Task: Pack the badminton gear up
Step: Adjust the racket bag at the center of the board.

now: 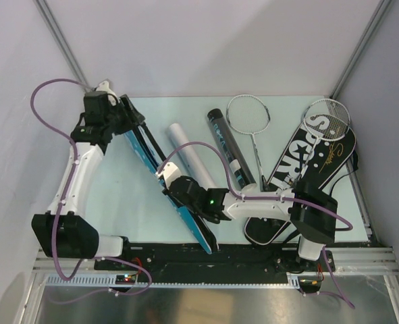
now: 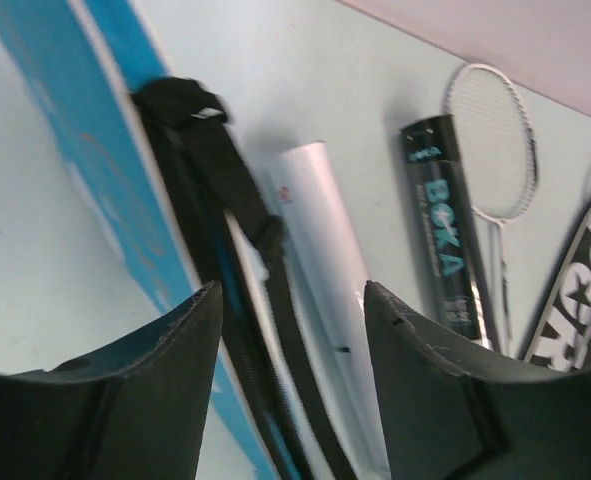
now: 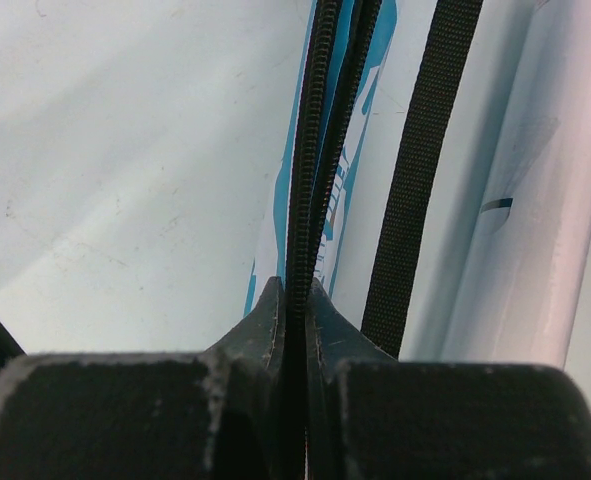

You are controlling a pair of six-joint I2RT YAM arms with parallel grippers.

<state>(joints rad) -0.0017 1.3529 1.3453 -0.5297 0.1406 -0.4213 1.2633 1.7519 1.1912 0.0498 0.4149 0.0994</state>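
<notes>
A blue racket cover [image 1: 175, 202] stands on its long edge, running diagonally across the table's left half. My right gripper [image 1: 167, 172] is shut on its black zipper edge [image 3: 310, 150], the fingertips [image 3: 271, 300] pinching the seam. The cover's black strap [image 3: 425, 170] hangs to the right of the zipper. My left gripper [image 1: 133, 115] is at the cover's far end, open [image 2: 293, 300]; the strap [image 2: 205, 150] and cover rim pass below its jaws, untouched. A white tube [image 1: 189, 152] and a black tube [image 1: 226, 148] lie beside the cover. No shuttlecocks show.
Two silver-framed rackets [image 1: 248, 111] [image 1: 327, 118] lie at the back right. A black cover with big white letters and gold script [image 1: 337, 158] lies partly under my right arm. The table's right rim [image 1: 361, 202] is close to them.
</notes>
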